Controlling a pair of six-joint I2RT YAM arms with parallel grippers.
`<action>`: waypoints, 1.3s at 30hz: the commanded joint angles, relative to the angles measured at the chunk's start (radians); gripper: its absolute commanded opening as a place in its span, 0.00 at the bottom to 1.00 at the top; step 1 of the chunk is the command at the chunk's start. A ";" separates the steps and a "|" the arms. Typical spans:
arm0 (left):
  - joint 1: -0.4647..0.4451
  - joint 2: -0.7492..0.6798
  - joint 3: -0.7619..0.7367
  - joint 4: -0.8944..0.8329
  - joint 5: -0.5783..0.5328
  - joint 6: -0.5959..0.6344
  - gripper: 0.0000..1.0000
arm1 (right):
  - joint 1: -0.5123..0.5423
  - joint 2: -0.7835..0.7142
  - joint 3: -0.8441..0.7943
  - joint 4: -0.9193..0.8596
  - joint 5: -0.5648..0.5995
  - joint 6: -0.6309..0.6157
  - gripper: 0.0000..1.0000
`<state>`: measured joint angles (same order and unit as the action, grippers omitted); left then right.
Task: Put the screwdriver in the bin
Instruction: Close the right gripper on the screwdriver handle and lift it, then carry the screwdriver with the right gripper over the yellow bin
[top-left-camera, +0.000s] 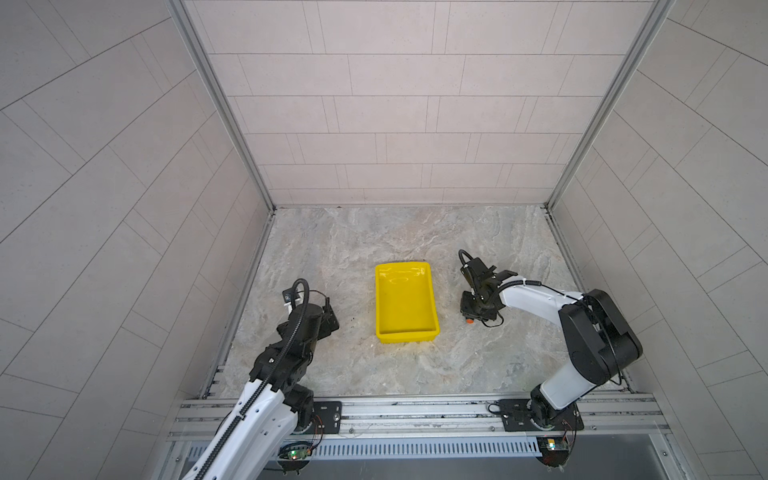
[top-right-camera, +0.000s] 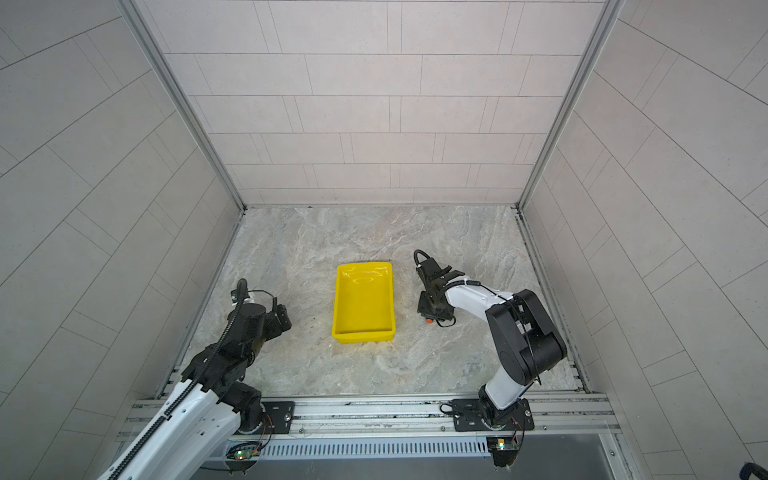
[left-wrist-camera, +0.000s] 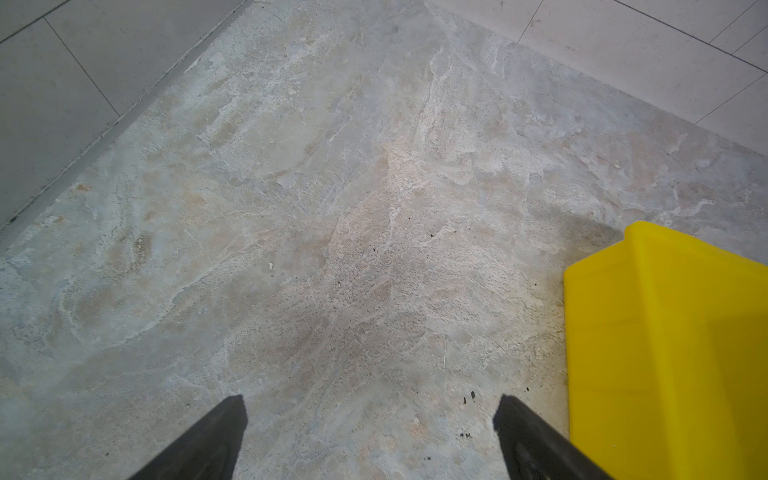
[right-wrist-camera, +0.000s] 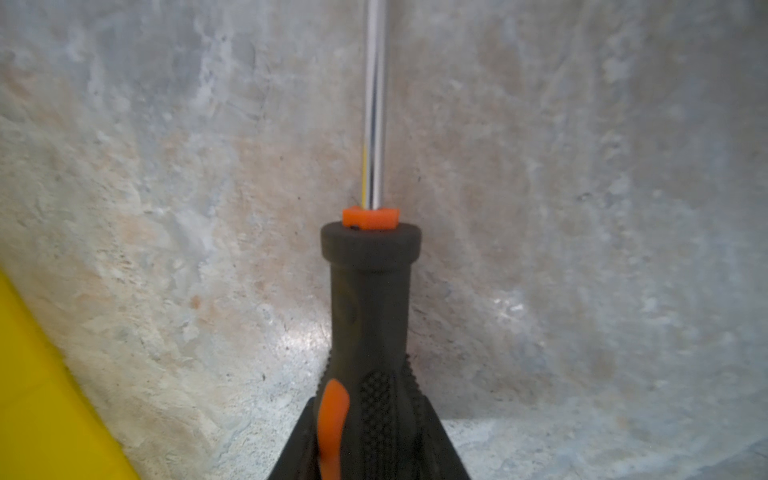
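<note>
The screwdriver (right-wrist-camera: 370, 307) has a black handle with orange inlays and a shiny metal shaft (right-wrist-camera: 375, 104). My right gripper (right-wrist-camera: 368, 405) is shut on the handle, one finger on each side. In both top views this gripper (top-left-camera: 471, 309) (top-right-camera: 430, 309) points down, low over the table to the right of the bin. Only the screwdriver's orange butt (top-left-camera: 469, 320) (top-right-camera: 428, 320) shows below it. The yellow bin (top-left-camera: 379, 303) (top-right-camera: 336, 303) sits mid-table with nothing in it. My left gripper (left-wrist-camera: 370, 403) (top-left-camera: 332, 322) is open over bare table, left of the bin (left-wrist-camera: 665, 332).
The marbled table top (top-left-camera: 415, 241) is enclosed by tiled walls on three sides. A metal rail (top-left-camera: 415, 411) with both arm bases runs along the front. A corner of the bin (right-wrist-camera: 41, 395) lies close beside the held screwdriver in the right wrist view.
</note>
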<state>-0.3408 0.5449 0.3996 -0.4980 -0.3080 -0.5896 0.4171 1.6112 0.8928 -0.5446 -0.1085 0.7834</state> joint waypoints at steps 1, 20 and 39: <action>-0.006 0.000 -0.013 0.010 0.000 0.009 1.00 | 0.011 -0.047 -0.035 -0.014 0.038 0.023 0.23; -0.006 -0.003 -0.015 0.009 0.021 0.013 0.99 | 0.279 -0.368 0.044 -0.118 0.242 0.128 0.18; -0.006 -0.028 -0.021 0.002 0.011 0.010 0.99 | 0.566 0.168 0.415 0.028 0.101 0.238 0.16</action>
<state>-0.3408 0.5201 0.3977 -0.4873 -0.2886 -0.5861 0.9836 1.7794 1.2884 -0.5182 -0.0029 0.9878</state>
